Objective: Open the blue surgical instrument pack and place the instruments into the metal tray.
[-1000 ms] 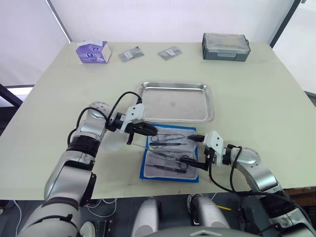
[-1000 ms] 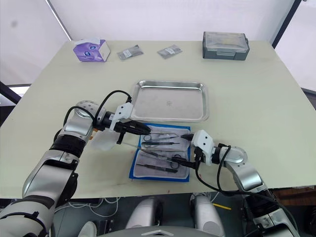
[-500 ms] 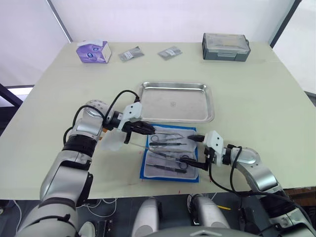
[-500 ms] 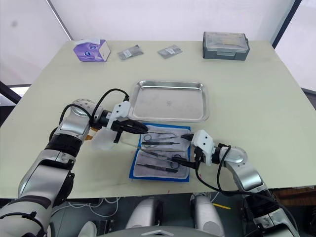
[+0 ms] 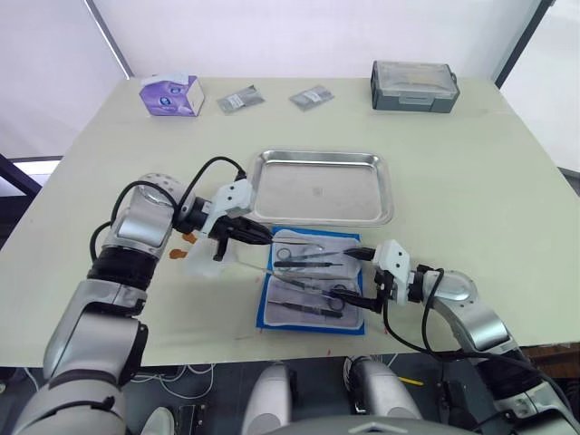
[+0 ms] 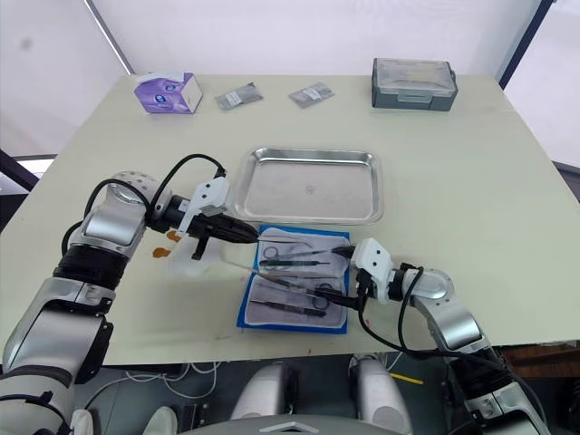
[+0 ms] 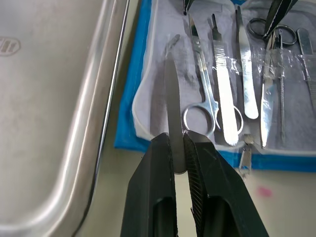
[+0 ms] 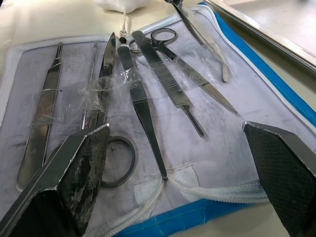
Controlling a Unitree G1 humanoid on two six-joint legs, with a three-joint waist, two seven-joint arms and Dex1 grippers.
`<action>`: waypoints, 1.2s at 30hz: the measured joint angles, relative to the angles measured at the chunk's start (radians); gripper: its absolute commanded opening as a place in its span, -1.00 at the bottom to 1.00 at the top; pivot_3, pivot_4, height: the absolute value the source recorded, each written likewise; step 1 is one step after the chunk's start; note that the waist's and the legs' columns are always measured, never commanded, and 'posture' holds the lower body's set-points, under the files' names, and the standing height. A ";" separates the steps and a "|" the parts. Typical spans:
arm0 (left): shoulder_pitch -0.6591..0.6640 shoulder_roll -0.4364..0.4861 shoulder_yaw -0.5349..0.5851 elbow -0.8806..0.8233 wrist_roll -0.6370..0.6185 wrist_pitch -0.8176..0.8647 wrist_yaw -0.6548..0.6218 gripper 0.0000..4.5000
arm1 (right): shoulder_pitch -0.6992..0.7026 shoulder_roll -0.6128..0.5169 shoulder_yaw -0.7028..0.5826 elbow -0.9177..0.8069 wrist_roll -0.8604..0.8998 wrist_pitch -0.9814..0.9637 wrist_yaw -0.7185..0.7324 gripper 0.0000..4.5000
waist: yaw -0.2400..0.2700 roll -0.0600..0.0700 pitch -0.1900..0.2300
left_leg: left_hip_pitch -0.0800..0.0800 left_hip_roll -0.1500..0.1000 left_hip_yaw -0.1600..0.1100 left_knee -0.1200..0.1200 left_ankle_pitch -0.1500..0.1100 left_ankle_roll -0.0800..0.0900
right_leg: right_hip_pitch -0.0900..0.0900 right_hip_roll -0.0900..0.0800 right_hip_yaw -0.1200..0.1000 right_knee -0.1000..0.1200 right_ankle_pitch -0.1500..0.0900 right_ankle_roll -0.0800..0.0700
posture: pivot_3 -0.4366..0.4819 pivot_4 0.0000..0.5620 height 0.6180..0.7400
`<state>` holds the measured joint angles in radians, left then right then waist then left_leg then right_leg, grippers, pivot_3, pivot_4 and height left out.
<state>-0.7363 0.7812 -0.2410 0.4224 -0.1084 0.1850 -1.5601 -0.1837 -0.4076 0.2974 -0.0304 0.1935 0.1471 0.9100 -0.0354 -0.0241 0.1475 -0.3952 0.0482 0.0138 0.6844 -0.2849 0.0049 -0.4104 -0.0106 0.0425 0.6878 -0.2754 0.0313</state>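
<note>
Your left end effector pinches a slim metal instrument at the left edge of the open blue pack, which lies on the surface just near of the metal tray. Your right end effector, fingers spread wide, rests at the pack's right edge, where the remaining instruments lie.

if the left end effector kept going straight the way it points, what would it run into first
Probably the open blue surgical instrument pack and the instruments lying in it. The left end effector, shut on a slim metal instrument, points across the pack; depth is uncertain.
</note>
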 measured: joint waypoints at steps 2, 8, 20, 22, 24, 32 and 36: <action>0.006 0.019 0.003 -0.019 -0.006 0.016 0.000 -0.98 | 0.000 0.000 0.000 0.000 0.000 0.000 0.000 1.00 | 0.000 0.000 0.000 | 0.000 0.000 0.000 0.000 0.000 0.000 | 0.000 0.000 0.000 0.000 0.000 0.000 | -0.05 -0.47 0.86; 0.031 0.059 0.022 -0.056 -0.020 0.050 0.002 -0.98 | 0.000 0.000 0.000 0.000 0.000 0.000 0.000 1.00 | 0.000 0.000 0.000 | 0.000 0.000 0.000 0.000 0.000 0.000 | 0.000 0.000 0.000 0.000 0.000 0.000 | -0.05 -0.47 0.86; 0.094 0.131 0.081 -0.165 -0.059 0.129 0.020 -0.98 | 0.000 -0.001 0.000 0.001 0.000 0.000 0.002 1.00 | 0.001 -0.001 0.000 | 0.000 0.000 0.000 0.000 0.000 0.000 | 0.000 0.000 0.000 0.000 0.000 0.000 | -0.05 -0.47 0.86; 0.094 0.149 0.095 -0.174 -0.072 0.135 0.020 -0.98 | 0.000 -0.001 0.000 0.001 0.000 0.000 0.002 1.00 | 0.001 -0.001 0.000 | 0.000 0.000 0.000 0.000 0.000 0.000 | 0.000 0.000 0.000 0.000 0.000 0.000 | -0.05 -0.47 0.86; 0.092 0.155 0.116 -0.177 -0.091 0.157 0.020 -0.98 | 0.000 -0.001 0.000 0.001 0.000 0.000 0.002 1.00 | 0.001 -0.001 0.000 | 0.000 0.000 0.000 0.000 0.000 0.000 | 0.000 0.000 0.000 0.000 0.000 0.000 | -0.05 -0.47 0.86; 0.025 0.104 0.247 -0.182 -0.197 0.292 0.154 -0.98 | 0.000 -0.001 0.000 0.003 0.000 0.000 0.002 1.00 | 0.001 -0.002 -0.002 | 0.000 0.000 0.000 0.000 0.000 0.000 | 0.000 0.000 0.000 0.000 0.000 0.000 | -0.05 -0.47 0.86; 0.028 -0.006 0.286 -0.219 -0.213 0.366 0.342 -0.98 | 0.000 -0.001 0.000 0.004 0.000 0.000 0.002 1.00 | 0.002 -0.003 -0.003 | 0.000 0.000 -0.001 0.000 0.000 0.000 | 0.000 -0.001 -0.001 0.000 0.000 0.000 | -0.05 -0.47 0.86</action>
<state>-0.7084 0.7751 0.0447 0.2031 -0.3216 0.5506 -1.2182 -0.1841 -0.4086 0.2977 -0.0266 0.1935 0.1474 0.9121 -0.0338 -0.0275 0.1446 -0.3949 0.0483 0.0129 0.6844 -0.2849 0.0048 -0.4100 -0.0113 0.0419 0.6879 -0.2756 0.0311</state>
